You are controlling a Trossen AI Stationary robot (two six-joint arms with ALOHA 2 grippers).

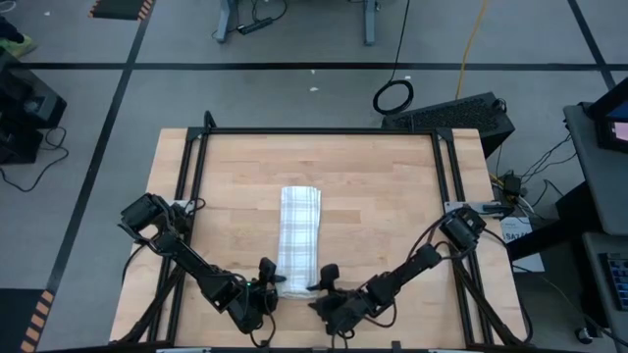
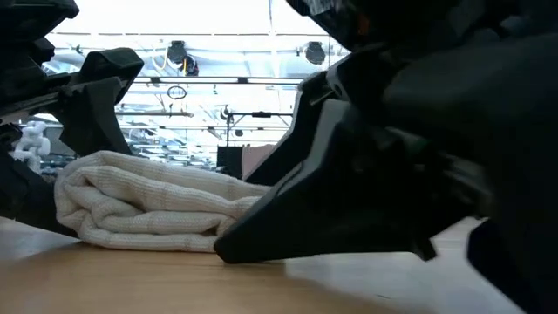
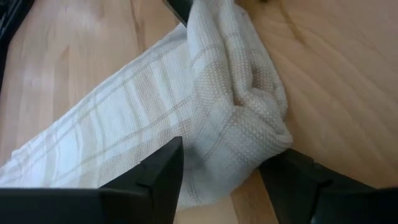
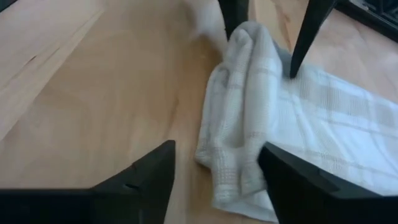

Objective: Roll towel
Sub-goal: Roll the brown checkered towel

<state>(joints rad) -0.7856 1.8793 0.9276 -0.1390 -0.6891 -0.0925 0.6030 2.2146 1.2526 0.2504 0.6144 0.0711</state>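
The white checked towel (image 1: pixel 299 230) lies as a long folded strip down the table's middle. Its near end is turned over into a short loose roll (image 3: pixel 249 93), which also shows in the right wrist view (image 4: pixel 242 106) and the low view (image 2: pixel 148 205). My left gripper (image 3: pixel 224 180) is open at the roll's left end. My right gripper (image 4: pixel 217 180) is open at the roll's right end. Each has one finger on the roll's far side and one on its near side. My left gripper straddles the roll's left end (image 3: pixel 261 149), coming slanting down from the table's left, fingers along the roll. Its far finger (image 3: pixel 158 171) lies on the flat strip behind the roll; its near finger (image 3: pixel 292 177) meets the roll's near side. The roll rests on the table. My right gripper straddles the roll's right end (image 4: pixel 233 162), coming slanting down from the table's right, fingers along the roll. Its far finger (image 4: pixel 292 180) lies against the towel where roll and flat strip meet. Its near finger (image 4: pixel 146 174) stands apart from the roll. The roll rests on the table.
The wooden table (image 1: pixel 392 196) is framed by a black rail (image 1: pixel 324 131) along its far and side edges. Bare wood lies on both sides of the strip. Both arms reach in from the left and right sides.
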